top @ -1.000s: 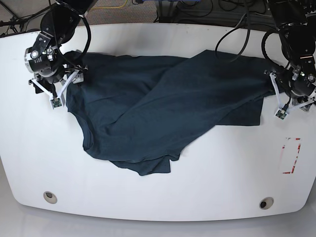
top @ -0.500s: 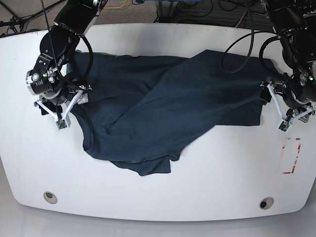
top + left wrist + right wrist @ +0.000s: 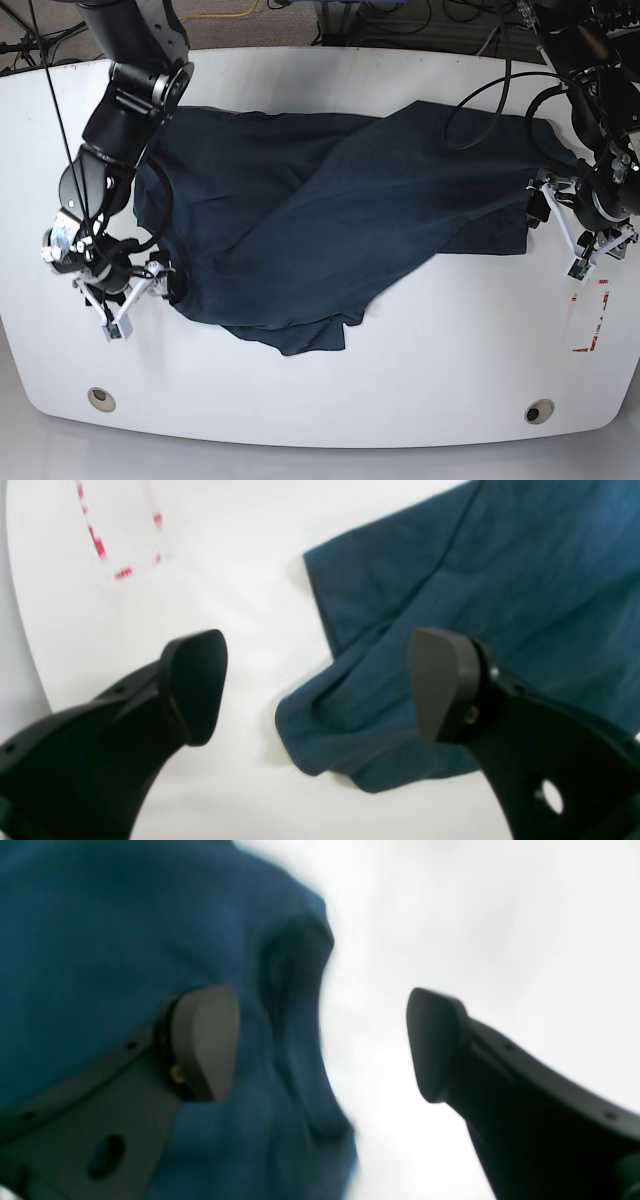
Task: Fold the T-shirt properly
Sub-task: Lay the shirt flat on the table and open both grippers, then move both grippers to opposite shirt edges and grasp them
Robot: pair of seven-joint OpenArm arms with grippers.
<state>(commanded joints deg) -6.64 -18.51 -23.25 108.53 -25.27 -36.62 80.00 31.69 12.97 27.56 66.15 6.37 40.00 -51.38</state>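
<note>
The T-shirt [image 3: 330,215] lies crumpled on the white desk [image 3: 430,380], spread across its middle and far side, with one large flap thrown diagonally over the rest and a loose tail bunched at its near edge; nothing about it is folded squarely yet, so we judge the step in hand to be taking hold of two edge points to straighten it out. Our left gripper [image 3: 317,685] hangs over the shirt's edge nearest the red markings [image 3: 590,315], jaws spread wide and holding nothing, with a rounded, doubled-over lump of hem [image 3: 320,730] between them in the left wrist view, one finger over the cloth and the other over bare desk. Our right gripper [image 3: 322,1045] is at the opposite end of the shirt, down by its near corner, likewise released and empty; one finger is over the fabric, the other over the desk, and a ridge of cloth [image 3: 295,1005] runs between them, though that view is blurred. To do this well, we think each gripper should descend so its fingers straddle the raised fold, close on a single clear edge, not a thick wad of layers, and only then lift. Grabbing both layers of the overlapped flap would likely drag the tangle along instead of opening it.
</note>
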